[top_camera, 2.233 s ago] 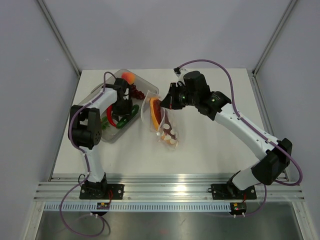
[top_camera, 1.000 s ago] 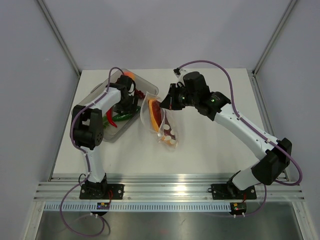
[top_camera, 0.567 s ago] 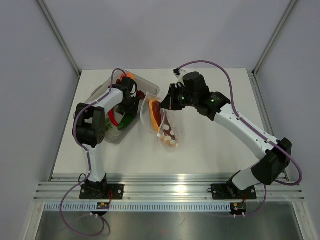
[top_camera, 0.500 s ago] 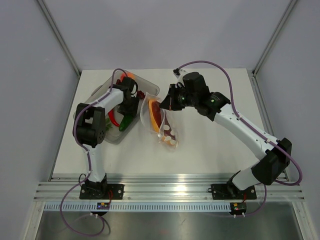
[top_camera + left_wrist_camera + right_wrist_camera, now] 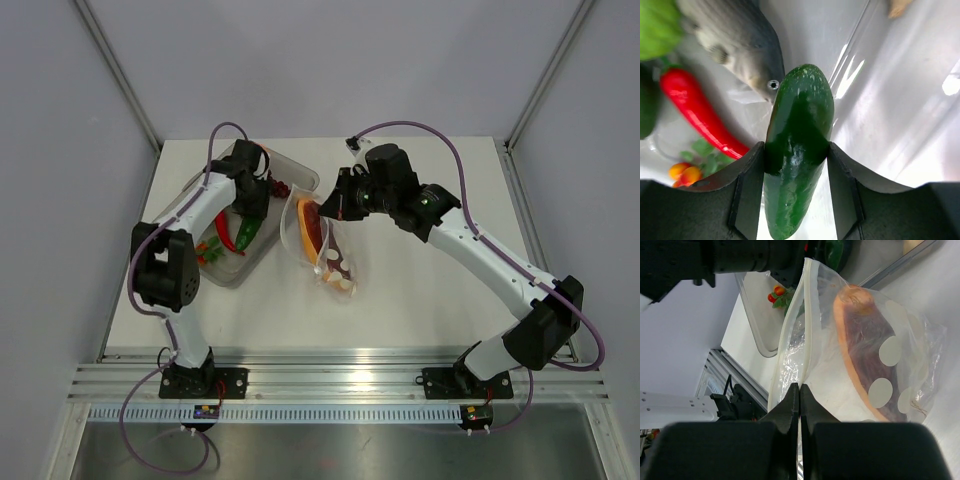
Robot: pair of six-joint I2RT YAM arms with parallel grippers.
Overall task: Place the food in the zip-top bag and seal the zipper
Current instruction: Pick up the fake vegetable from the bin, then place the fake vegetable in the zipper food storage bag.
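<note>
Found the dark-green cucumber [image 5: 797, 150] clamped between the left fingers [image 5: 746, 195], one pad pressed against each flank, its length running along them and its rounded tip poking out beyond their ends; saw it from above inside the outline of the clear grey tray [image 5: 228, 278], towards the right-hand wall; could not tell whether it touched the tray floor or hung just over it. Noted, through the left wrist camera, a red chili [image 5: 697, 115] lying on the tray floor just left of the cucumber; a grey toy [image 5: 740, 45] with a small round eye beyond it, its snout close to the cucumber's tip; a light-green rounded piece [image 5: 657, 25] in the far left corner; a small sprig of orange berries [image 5: 684, 172] with green leaves near the left finger.

Found the right fingers [image 5: 787, 412] pressed together on the mouth edge of the zip-top bag [image 5: 900, 390], pinching it right at the zipper [image 5: 809, 320], a pale strip running up and away from the grip; saw the mouth gaping towards the tray, unsealed. Made out the orange-red fruit wedge [image 5: 865, 350] inside the bag, behind white and pinkish spots. Saw the bag just right of the tray, its mouth end held up, its lower end resting on the desk [image 5: 430, 300].
</note>
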